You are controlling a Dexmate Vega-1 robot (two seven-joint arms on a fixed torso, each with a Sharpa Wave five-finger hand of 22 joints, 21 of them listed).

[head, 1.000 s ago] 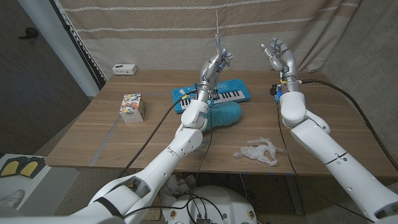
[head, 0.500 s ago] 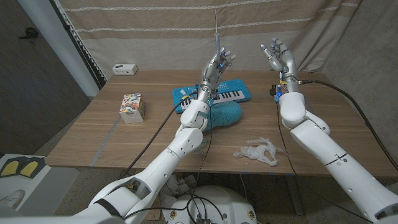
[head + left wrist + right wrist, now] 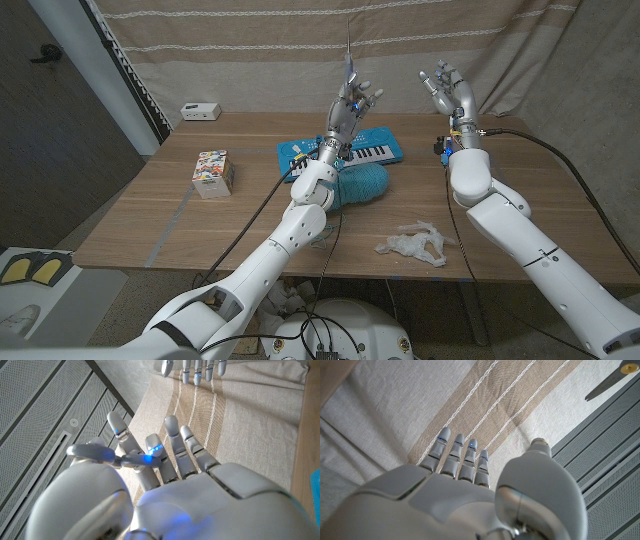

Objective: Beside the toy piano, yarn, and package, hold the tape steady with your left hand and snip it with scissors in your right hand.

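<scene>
the wooden desk (image 3: 150, 215) is seen under two raised arms. on it, a blue toy piano (image 3: 372, 149) is placed near the far edge, and a teal yarn (image 3: 362, 184) ball is laid just in front of it, touching it. a crumpled white package (image 3: 415, 243) is found near the front edge, and a small printed box (image 3: 212, 173) is set well apart toward the left. the left hand (image 3: 353, 104) is held up above the piano, a pair of scissors held in its fingers (image 3: 134, 458). the right hand (image 3: 448, 91) is lifted beside it, fingers spread apart, nothing held. a scissors (image 3: 615, 377) blade is glimpsed in the right wrist view.
</scene>
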